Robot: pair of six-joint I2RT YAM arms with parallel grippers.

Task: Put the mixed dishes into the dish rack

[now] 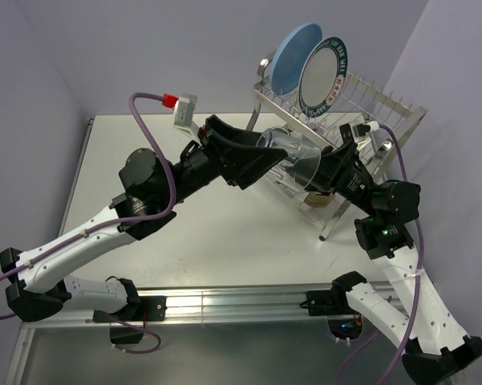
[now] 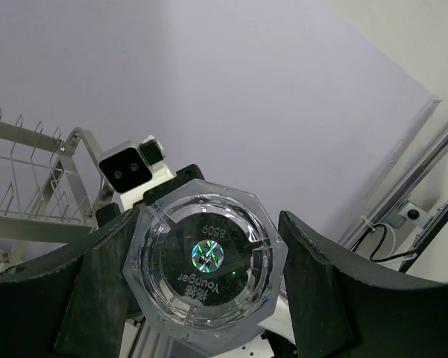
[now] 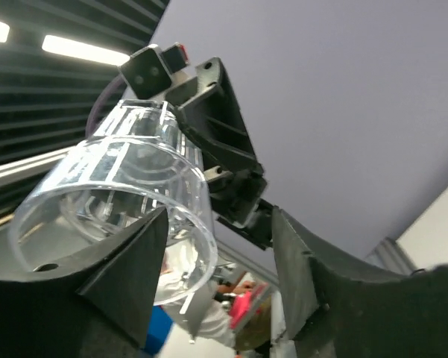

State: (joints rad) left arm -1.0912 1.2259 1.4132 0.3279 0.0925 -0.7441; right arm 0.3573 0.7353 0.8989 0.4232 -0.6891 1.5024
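clear glass (image 3: 119, 201): tilted, mouth toward camera
left gripper (image 3: 201, 138): behind clear glass, at its base
right gripper (image 3: 220, 257): fingers apart, one overlapping clear glass's rim
ceiling lights (image 3: 82, 50): above clear glass

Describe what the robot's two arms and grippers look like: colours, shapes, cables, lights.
The left arm and right arm have white lower links, black joints and black upper sections. A purple cable loops off the left arm to a red plug; a second cable follows the right arm, which shows a green light. The left gripper and right gripper each have two broad matt black fingers.
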